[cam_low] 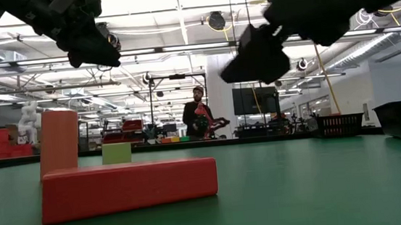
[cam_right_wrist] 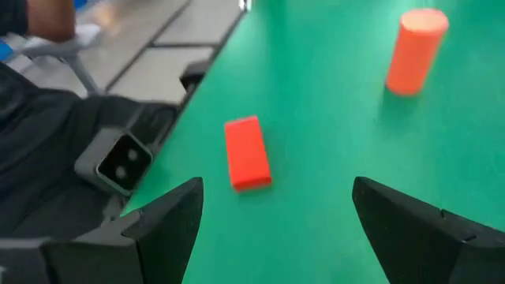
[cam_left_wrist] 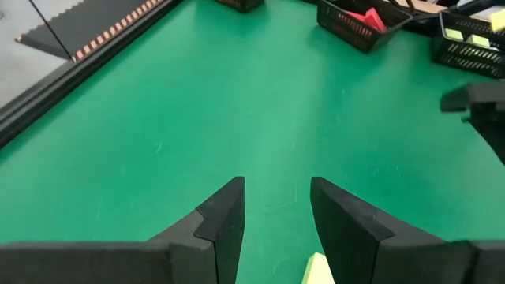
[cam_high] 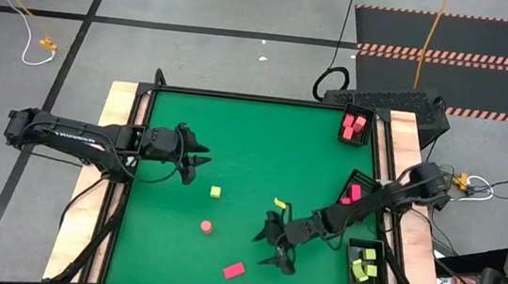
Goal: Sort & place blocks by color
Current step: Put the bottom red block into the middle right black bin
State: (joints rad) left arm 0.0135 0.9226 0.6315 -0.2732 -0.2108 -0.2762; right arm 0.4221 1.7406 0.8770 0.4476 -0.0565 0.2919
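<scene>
Blocks on mat: 2 red [cam_high: 234,270], 1 yellow [cam_high: 216,192] | left claw [cam_high: 201,162] parted | right claw [cam_high: 273,251] spread, empty

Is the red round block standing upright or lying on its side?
Upright: the red cylinder stands on its end on the green table.

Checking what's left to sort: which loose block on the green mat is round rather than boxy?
The small pink-red cylinder, standing upright mid-mat; the red brick and the yellow-green block are flat-sided.

Two dark, jointed arms, the left arm [cam_high: 84,138] bearing pale lettering along its link, end in black two-finger grippers with wedge-shaped fingers [cam_left_wrist: 221,225].
</scene>
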